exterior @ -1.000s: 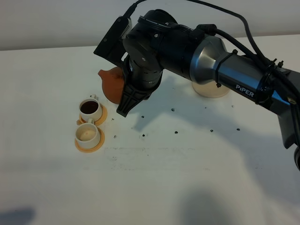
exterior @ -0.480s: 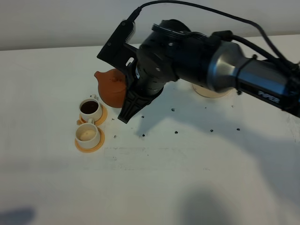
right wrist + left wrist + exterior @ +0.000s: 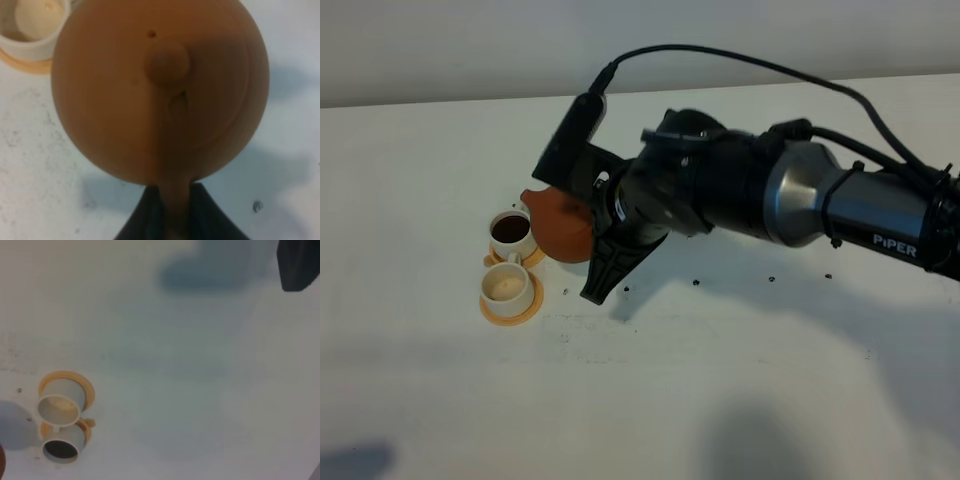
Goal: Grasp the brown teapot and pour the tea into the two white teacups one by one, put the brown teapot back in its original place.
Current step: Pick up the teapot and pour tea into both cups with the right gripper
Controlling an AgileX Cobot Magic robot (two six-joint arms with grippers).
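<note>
Our right hand (image 3: 174, 197) was clamped together on the loop handle of the brown teapot (image 3: 160, 90), which looked lifted off the surface (image 3: 720, 380). From the hand, the pot's axis ran handle to spout toward the upper left of the high view, the spout just up-frame of the dark-filled teacup (image 3: 510, 232). The pale-bottomed teacup (image 3: 506, 288) sat lower left of the pot, just beside its twin. We judged the next pour meant swinging the spout down-frame to it.
</note>
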